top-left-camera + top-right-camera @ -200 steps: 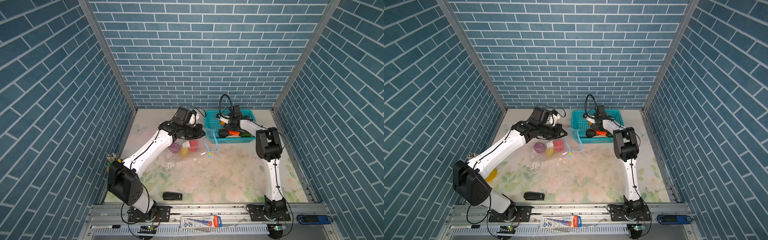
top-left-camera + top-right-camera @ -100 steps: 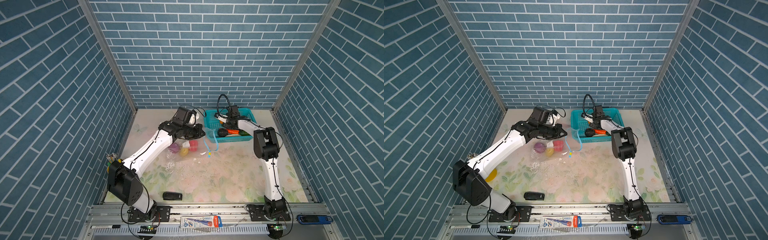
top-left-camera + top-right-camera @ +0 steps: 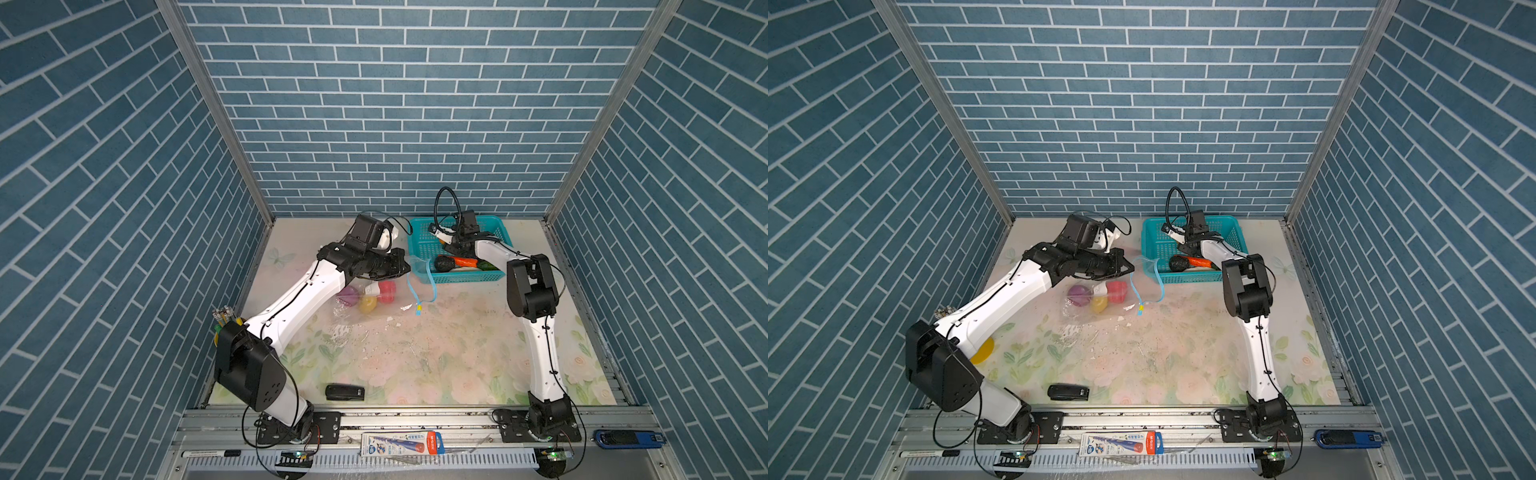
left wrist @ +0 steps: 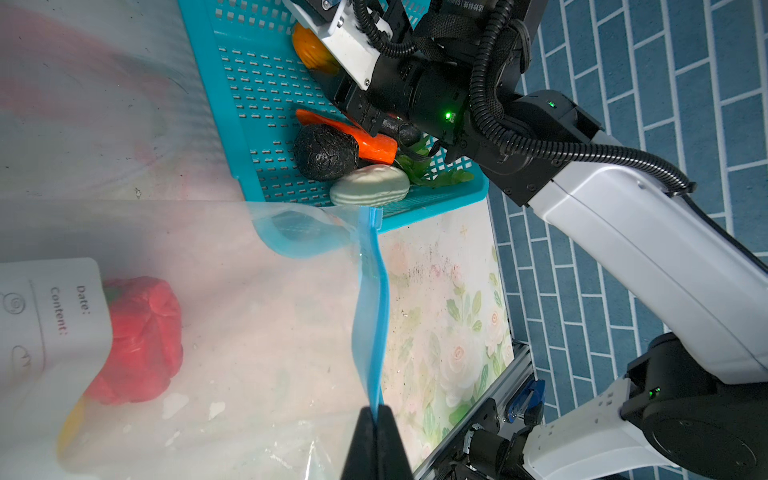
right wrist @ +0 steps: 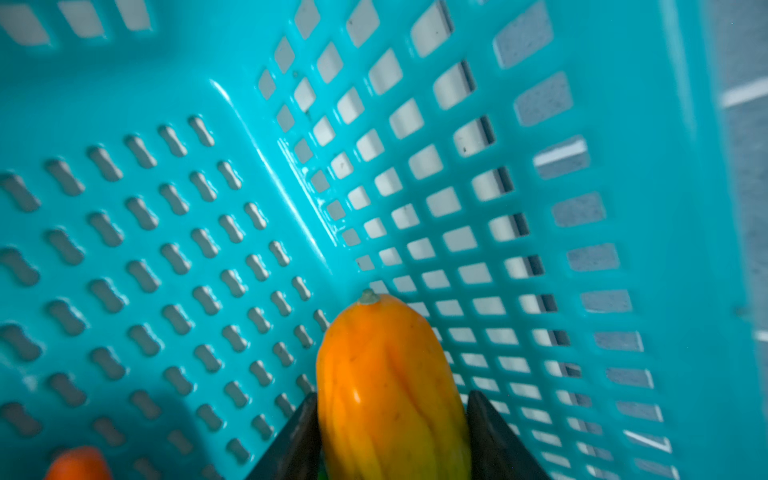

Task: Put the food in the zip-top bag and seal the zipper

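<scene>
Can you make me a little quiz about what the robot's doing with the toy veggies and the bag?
1. True or false: the left gripper pinches the bag's light-blue zipper.
2. What sits between the right gripper fingers? A) an orange-yellow toy vegetable B) a white piece C) a purple piece
3. In a top view, how many food pieces lie inside the zip-top bag?

Key: 1 true. 2 A. 3 three: purple piece, yellow piece, red piece.

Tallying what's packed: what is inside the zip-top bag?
A red piece, a yellow piece and a purple piece show through the zip-top bag; the left arm covers part, so more may hide.
</scene>
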### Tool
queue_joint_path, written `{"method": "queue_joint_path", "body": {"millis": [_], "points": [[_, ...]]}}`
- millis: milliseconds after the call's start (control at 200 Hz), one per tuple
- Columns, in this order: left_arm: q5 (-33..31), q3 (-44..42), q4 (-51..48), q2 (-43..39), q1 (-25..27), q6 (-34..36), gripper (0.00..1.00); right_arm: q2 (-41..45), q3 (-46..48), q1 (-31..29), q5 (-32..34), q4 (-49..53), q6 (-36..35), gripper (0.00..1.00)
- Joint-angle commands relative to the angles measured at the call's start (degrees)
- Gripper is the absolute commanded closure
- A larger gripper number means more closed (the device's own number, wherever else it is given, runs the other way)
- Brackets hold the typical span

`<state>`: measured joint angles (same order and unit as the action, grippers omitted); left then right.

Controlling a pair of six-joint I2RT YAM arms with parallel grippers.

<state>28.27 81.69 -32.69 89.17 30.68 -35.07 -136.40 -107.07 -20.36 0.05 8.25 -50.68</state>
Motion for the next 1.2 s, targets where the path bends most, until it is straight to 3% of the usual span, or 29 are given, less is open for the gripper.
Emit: {"method": "queue_joint_path", "body": {"millis": [0,360,565,855,1195], "points": [[-0.35,-0.52,-0.27,-1.54,0.27,0.80,1.00,2.79,2.05,-0.21,-0.84,-4.40,2.28,0.47],[-0.48,-1.14,0.28,-2.00,0.17,0.81,1.00,6.47,6.00,-0.21,-2.39,-8.91,6.59,0.49],[-0.33,-1.41,0.86,-1.90,0.17,0.67,1.00,9.48,9.71,-0.27,-3.34,-14.47,13.99,0.51],[-0.05,-1.66,1.48,-1.88,0.14,0.51,1.00,16.61,20.54,-0.21,-3.54,-31.60,35.17,0.55],[0.81,-2.24,3.15,-1.36,0.17,-0.44,1.00,22.98,31.56,-0.21,0.12,-46.68,71.17,0.60]]}}
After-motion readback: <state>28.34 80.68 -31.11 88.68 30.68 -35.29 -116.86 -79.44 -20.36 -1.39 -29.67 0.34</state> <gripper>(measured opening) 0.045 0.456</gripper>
